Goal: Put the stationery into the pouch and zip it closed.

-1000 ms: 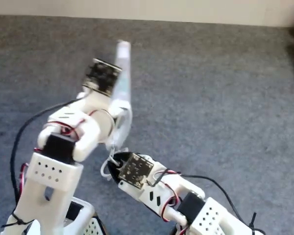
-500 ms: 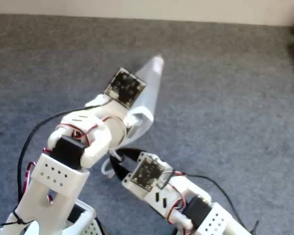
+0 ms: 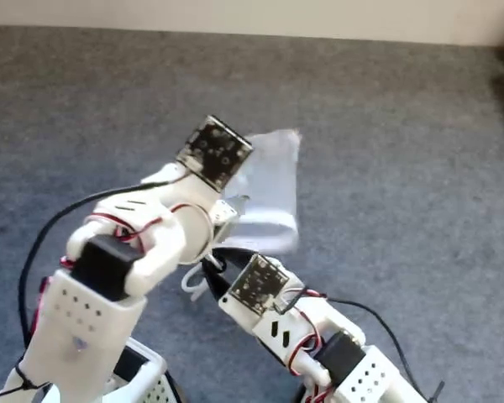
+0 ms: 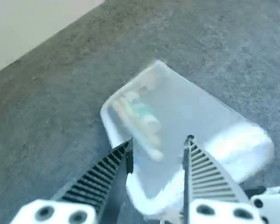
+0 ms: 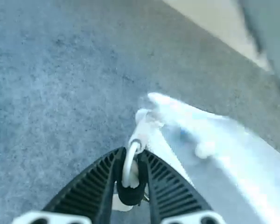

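Your left gripper (image 4: 157,148) has the clear pouch (image 4: 196,121) beyond its jaws, which stand part open and hold nothing. The pouch sticks out past the fingertips, above the grey carpet (image 3: 403,126). You can see the stationery (image 4: 139,116) through the plastic as a few pale and greenish pieces lying together against one long edge; what each piece is cannot be told. Your right gripper (image 5: 132,154) sits at one corner of the pouch, its jaws pinched on a white pull loop (image 5: 127,170) that hangs from that corner. From above, the left arm (image 3: 143,235) reaches over from the left side and the right arm (image 3: 302,323) comes up from below, its gripper just under the pouch. Whether the zip is closed cannot be told.
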Controlling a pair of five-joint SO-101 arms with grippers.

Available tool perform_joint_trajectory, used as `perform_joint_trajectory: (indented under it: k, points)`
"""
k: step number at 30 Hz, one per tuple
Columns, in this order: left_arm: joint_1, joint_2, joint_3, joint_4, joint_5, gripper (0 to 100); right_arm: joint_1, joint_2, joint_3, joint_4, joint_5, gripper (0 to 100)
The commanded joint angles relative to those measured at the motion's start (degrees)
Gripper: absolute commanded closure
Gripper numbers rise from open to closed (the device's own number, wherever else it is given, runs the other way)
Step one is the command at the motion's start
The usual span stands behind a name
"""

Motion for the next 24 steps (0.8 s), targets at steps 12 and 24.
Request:
perform_joint_trajectory:
  k: [12, 24]
  points:
    - [-2.33, -6.20, -8.57, 14.68, -0.09, 83, 4.35, -1.27, -6.46, 5.58, -0.44, 99.4]
    - [0.22, -36.79, 24.04, 4.84, -2.29, 82, 4.88, -1.27, -6.46, 5.32, -0.44, 99.4]
